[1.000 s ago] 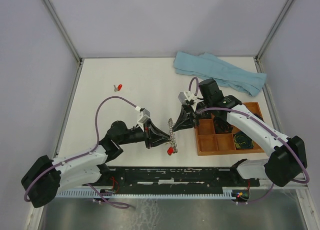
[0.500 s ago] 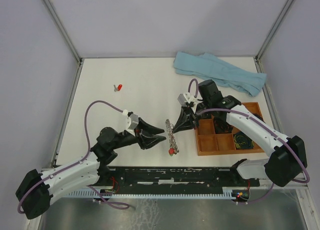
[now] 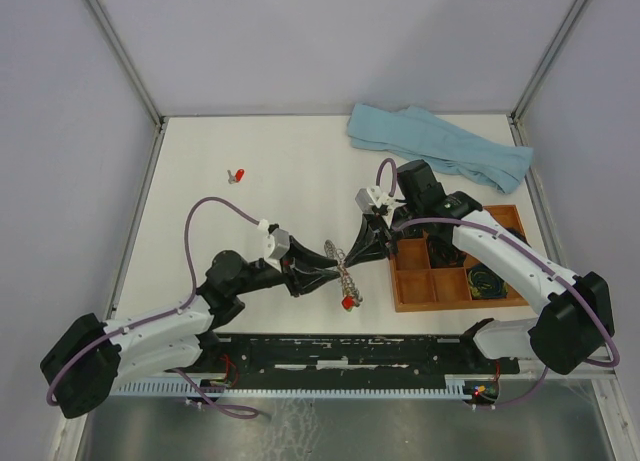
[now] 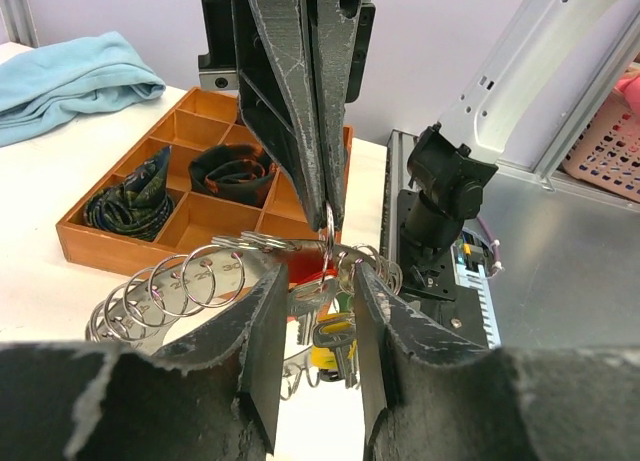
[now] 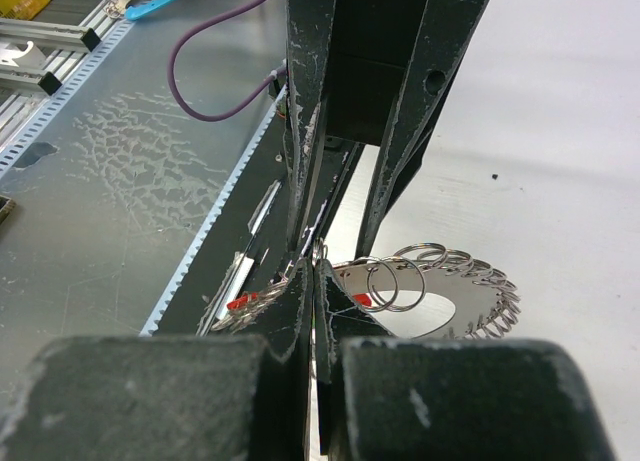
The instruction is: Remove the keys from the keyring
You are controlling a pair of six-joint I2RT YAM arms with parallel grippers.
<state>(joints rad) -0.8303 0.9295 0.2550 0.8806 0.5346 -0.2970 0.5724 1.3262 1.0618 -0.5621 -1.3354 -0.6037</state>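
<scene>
- keyring (image 3: 344, 263) held in the air by the right gripper, near middle
- tray (image 3: 415, 286) just right of it
- cloth (image 3: 440, 146) far right, behind the tray
- one key (image 3: 238, 175) well left, farther back
- bundle (image 3: 487, 281) in the tray's near-right compartment

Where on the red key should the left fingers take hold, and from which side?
Grip the red key by its plastic head, coming in low from the left arm's side. In the top view the head sticks out at the near end of the keyring and looks like its broadest part. The right gripper pinches the keyring from the other side, so that side seems blocked.
</scene>
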